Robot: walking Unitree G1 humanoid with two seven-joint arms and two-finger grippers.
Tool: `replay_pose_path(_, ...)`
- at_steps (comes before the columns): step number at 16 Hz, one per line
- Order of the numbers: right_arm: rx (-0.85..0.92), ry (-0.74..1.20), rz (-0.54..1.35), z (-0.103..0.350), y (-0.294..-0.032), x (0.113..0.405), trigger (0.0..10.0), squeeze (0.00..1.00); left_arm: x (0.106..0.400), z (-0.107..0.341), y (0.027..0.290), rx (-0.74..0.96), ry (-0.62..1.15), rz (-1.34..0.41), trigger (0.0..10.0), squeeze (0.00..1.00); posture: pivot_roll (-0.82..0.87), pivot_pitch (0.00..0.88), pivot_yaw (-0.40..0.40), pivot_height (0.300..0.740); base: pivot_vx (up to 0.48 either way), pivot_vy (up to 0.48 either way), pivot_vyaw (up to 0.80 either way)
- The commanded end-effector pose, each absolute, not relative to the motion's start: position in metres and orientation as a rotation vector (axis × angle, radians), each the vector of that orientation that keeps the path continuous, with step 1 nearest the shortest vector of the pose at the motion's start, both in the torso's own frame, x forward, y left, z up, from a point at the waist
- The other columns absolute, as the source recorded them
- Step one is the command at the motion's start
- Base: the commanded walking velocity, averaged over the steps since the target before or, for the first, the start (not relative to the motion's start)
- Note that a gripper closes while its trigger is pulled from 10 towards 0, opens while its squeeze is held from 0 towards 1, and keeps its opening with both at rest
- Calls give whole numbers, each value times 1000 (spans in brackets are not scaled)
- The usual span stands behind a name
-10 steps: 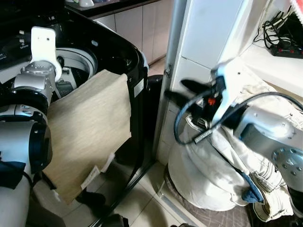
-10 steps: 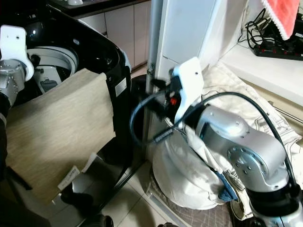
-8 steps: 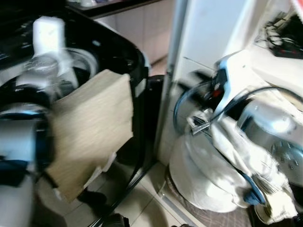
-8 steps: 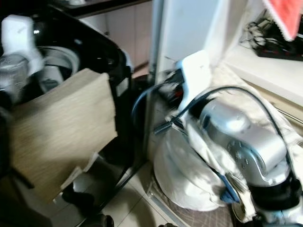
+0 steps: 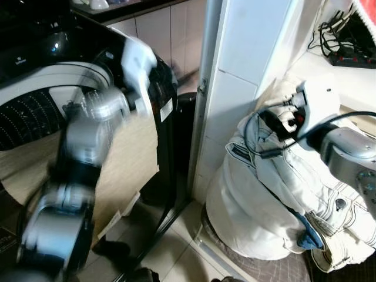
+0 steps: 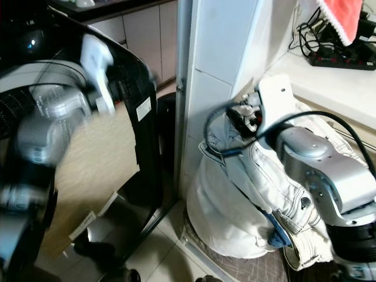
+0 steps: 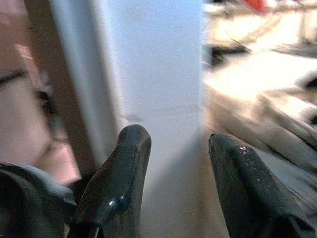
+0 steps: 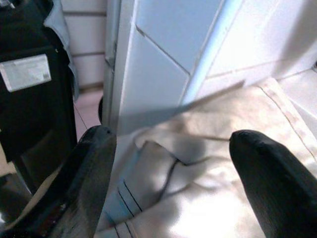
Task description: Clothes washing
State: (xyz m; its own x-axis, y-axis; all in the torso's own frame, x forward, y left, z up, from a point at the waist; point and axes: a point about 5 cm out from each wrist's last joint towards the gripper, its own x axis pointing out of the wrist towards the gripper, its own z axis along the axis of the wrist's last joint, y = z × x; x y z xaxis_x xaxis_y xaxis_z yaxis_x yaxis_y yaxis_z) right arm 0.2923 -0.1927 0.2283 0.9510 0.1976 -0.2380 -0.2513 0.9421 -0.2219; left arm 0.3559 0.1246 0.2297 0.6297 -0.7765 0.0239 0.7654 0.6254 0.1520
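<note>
A beige cloth [image 5: 126, 170] hangs down the front of the black top-loading washing machine [image 5: 167, 153], whose drum [image 5: 32, 114] is open at the left. My left arm [image 5: 97, 117] is blurred above the cloth, near the machine's right corner. In the left wrist view my left gripper [image 7: 178, 139] is open and holds nothing, facing a white tiled pillar [image 7: 148, 74]. My right gripper [image 8: 173, 139] is open just above the top of a heap of cream-white clothes [image 5: 264, 200] on a brown quilted surface at the right.
The white tiled pillar [image 5: 235, 88] stands between the machine and the clothes heap. A ledge behind holds a power strip with cables [image 5: 346, 50] and a red cloth [image 6: 346, 14]. A narrow strip of tiled floor [image 5: 176, 235] lies between machine and heap.
My left arm has swung from over the drum to the right, toward the machine's corner. My right gripper has drawn back from the pillar onto the clothes heap. The camera has shifted.
</note>
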Motion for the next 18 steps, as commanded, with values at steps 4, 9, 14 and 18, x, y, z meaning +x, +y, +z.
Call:
replay_pose_path(4,-285,317,310,222,-198,286,10000,1000,316,231,112,69,-73,-1082,10000,0,-125,53,-2,740,0,0,0)
replay_pose_path(9,-475,519,343,198,-210,273,10000,0,278,224,98,23,-40,-1147,10000,0,-129,46,-4,740,0,0,0)
replay_pose_path(14,-507,565,306,179,-223,274,0,0,274,212,89,99,-73,-1111,10000,0,-126,42,-4,740,0,0,0)
replay_pose_path(18,-475,525,292,184,-225,279,0,0,274,210,87,105,-70,-1087,10000,0,-126,45,-5,740,0,0,0)
